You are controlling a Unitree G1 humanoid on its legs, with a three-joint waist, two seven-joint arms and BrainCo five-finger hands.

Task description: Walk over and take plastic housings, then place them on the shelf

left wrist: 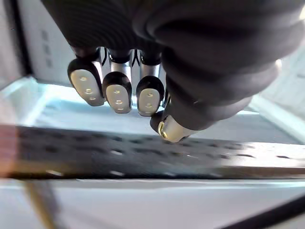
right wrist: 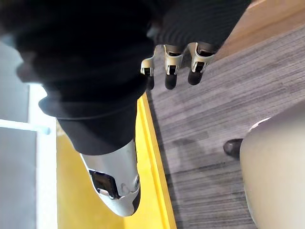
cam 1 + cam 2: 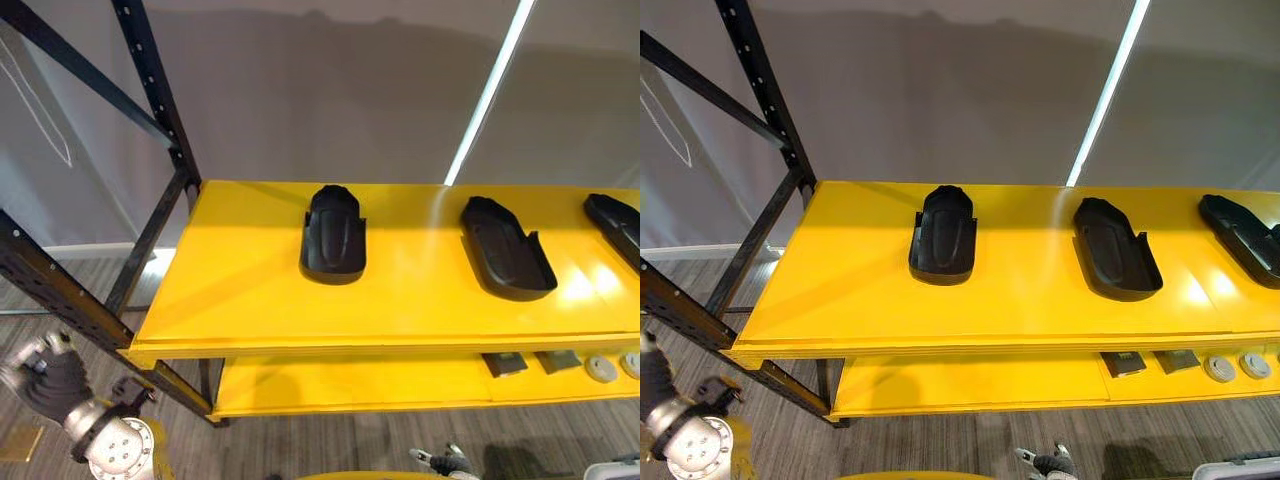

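Observation:
Three black plastic housings lie apart on the top yellow shelf (image 3: 250,290): one near the middle (image 3: 334,235), one to its right (image 3: 505,248), and one at the right edge (image 3: 615,222). My left hand (image 3: 40,375) hangs low at the lower left, below the shelf's corner and well away from them. In the left wrist view its fingers (image 1: 116,90) hang relaxed and hold nothing. My right hand (image 2: 171,67) hangs over the grey floor beside a yellow edge (image 2: 152,157), fingers straight and empty.
A black rack upright (image 3: 155,90) and a perforated dark beam (image 3: 60,295) frame the shelf's left end; the beam (image 1: 143,152) runs just past my left fingers. On the lower yellow shelf lie small dark square parts (image 3: 503,363) and pale round discs (image 3: 601,368).

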